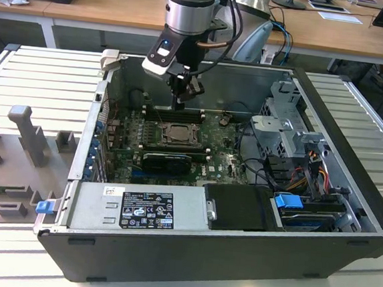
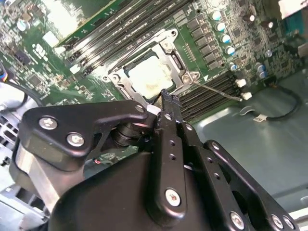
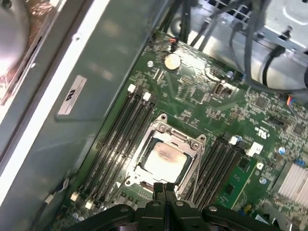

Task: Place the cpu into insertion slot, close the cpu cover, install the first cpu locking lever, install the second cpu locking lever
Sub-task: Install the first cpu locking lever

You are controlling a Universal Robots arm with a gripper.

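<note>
Silvery cpu [image 3: 161,159] lies beneath the lowered cpu cover [image 3: 169,134] as the gripper [image 3: 164,186], jaws pressed together seemingly for prodding, hovers alongside.

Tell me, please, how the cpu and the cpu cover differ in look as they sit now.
The cpu is a solid, pale silvery plate with a smudged top; the cpu cover is a grey metal frame with an open window. The cpu fills the middle; the cpu cover rings it. The cpu is smaller; the cpu cover reaches farther out on every side. Both are square and lie flat on the green motherboard.
</note>
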